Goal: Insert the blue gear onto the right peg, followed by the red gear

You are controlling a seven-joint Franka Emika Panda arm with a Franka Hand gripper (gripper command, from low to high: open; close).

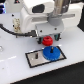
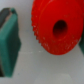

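The blue gear [image 1: 50, 53] lies flat on the grey plate with black border [image 1: 37, 60]. A small dark spot at its centre may be the right peg; I cannot make it out clearly. The red gear [image 1: 46, 40] sits just behind the plate, under my gripper [image 1: 47, 37]. In the wrist view the red gear [image 2: 55, 27] fills the space between the teal finger pads [image 2: 9, 42], its dark centre hole facing the camera. A gap shows between the pad and the gear. My gripper [image 2: 46, 47] is open around it. The shorter pin is visible.
The white arm body [image 1: 35, 20] looms over the back of the white table [image 1: 15, 70]. Cables [image 1: 10, 30] hang at the exterior view's left. A dark backdrop lies behind.
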